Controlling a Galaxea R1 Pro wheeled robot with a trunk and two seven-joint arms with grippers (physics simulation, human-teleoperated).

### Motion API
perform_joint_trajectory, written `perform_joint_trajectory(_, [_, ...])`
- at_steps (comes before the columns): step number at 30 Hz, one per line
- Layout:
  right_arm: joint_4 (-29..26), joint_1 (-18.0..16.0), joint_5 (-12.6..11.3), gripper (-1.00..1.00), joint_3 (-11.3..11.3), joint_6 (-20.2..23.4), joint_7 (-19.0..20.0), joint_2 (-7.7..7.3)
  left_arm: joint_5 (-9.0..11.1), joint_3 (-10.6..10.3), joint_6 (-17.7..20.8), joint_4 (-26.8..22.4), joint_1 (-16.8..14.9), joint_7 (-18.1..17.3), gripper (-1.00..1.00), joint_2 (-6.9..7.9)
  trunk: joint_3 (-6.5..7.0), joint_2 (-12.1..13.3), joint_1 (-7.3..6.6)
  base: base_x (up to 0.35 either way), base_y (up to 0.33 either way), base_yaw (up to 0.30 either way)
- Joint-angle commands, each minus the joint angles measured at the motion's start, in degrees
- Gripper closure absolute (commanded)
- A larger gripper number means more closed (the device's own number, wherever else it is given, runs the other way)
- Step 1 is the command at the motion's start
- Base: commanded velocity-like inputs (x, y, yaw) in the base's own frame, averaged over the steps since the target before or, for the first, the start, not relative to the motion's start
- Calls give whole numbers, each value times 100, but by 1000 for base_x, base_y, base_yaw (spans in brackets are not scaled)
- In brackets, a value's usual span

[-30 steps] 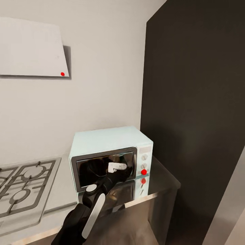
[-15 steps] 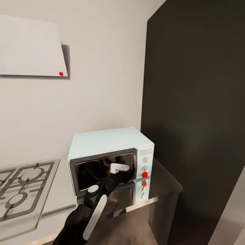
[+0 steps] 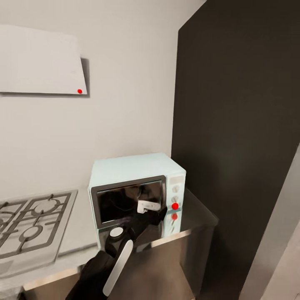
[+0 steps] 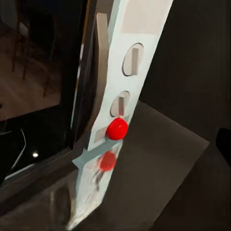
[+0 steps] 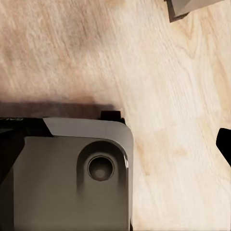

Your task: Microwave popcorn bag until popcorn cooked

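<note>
The pale mint-blue microwave [image 3: 133, 171] stands on the grey reflective countertop [image 3: 196, 217] against the dark tall panel, its dark glass door closed. A red indicator light [image 3: 175, 206] glows under two white knobs [image 4: 132, 58]. My left arm reaches across the door front, and the left gripper [image 3: 162, 211] sits just left of and slightly below the red light [image 4: 117, 129], close to the control panel. One dark fingertip [image 4: 224, 139] shows at the frame's edge with nothing between the fingers. The popcorn bag is out of view. A right fingertip [image 5: 224, 144] hangs over the wooden floor.
A steel gas hob [image 3: 29, 225] with grey grates lies left of the microwave. A dark tall panel [image 3: 237, 125] rises right of it. A pale wall unit [image 3: 39, 62] with a red dot hangs upper left. The robot's grey base [image 5: 72, 178] sits below the right gripper.
The head view has shifted a little. My left gripper has crept right along the door toward the control panel and the red light.
</note>
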Motion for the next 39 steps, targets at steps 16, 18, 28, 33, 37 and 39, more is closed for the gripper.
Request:
perform_joint_trajectory(16, [18,-8,15,-100,-17,-32,-41,1,33,-3,38,-23,-4,1,-100,0,-8,-6,-3,-346,0,0])
perform_joint_trajectory(18, [18,-8,15,-100,-14,-34,-26,-3,33,-1,38,-19,-4,1,-100,1,-8,-6,-3,-347,0,0])
perform_joint_trajectory(28, [18,-8,19,-100,-4,-17,25,18,1036,99,43,1341,-4,-20,-100,57,-8,-6,-3,-216,0,0])
perform_joint_trajectory(33, [18,-8,16,-100,-10,-14,-7,33,1591,228,-316,3423,-4,-39,-100,86,-8,-6,-3,-7,0,0])
perform_joint_trajectory(37, [18,-8,15,-100,-11,-19,-34,42,1947,289,-1504,5623,-4,-86,-100,105,-8,-6,-3,0,0,0])
perform_joint_trajectory(39, [18,-8,15,-100,-11,-24,-41,44,2239,303,-2201,6975,-4,-93,-100,110,-8,-6,-3,0,0,0])
